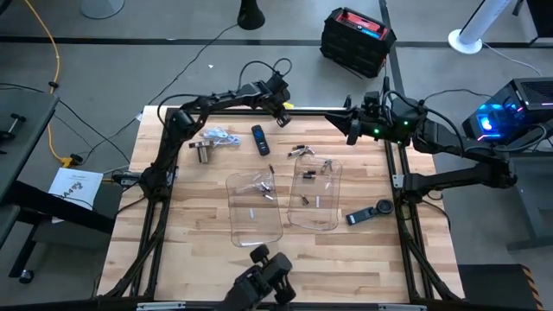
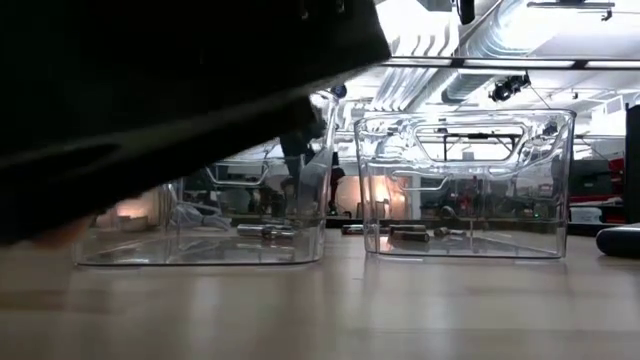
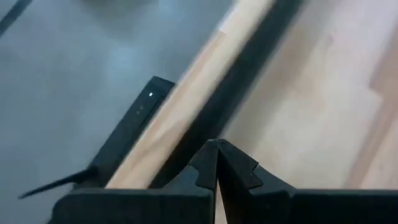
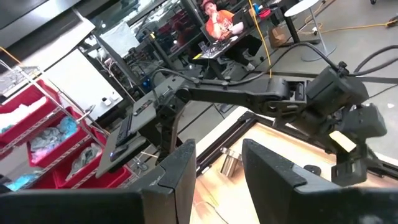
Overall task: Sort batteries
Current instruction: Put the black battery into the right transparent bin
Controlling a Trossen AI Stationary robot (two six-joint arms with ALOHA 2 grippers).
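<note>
Two clear trays stand side by side mid-table, the left tray (image 1: pixel 255 216) and the right tray (image 1: pixel 316 207). Tiny batteries lie on the left tray's floor (image 1: pixel 264 188) and on the right tray's floor (image 1: pixel 309 180); a few more lie loose on the wood beyond the trays (image 1: pixel 299 151). In the low view batteries show on the tray floors (image 2: pixel 265 231) (image 2: pixel 408 233). My left gripper (image 1: pixel 283 111) (image 3: pixel 216 163) hovers shut over the table's far edge. My right gripper (image 1: pixel 347 123) (image 4: pixel 217 168) is open near the far edge, pointing toward the left arm.
A dark remote (image 1: pixel 259 138) lies far of the left tray; a second dark gadget (image 1: pixel 370 213) lies right of the right tray. A silvery metal cup (image 1: pixel 205 152) and clutter (image 1: pixel 220 135) sit at far left. A person (image 4: pixel 217 22) sits in the room beyond.
</note>
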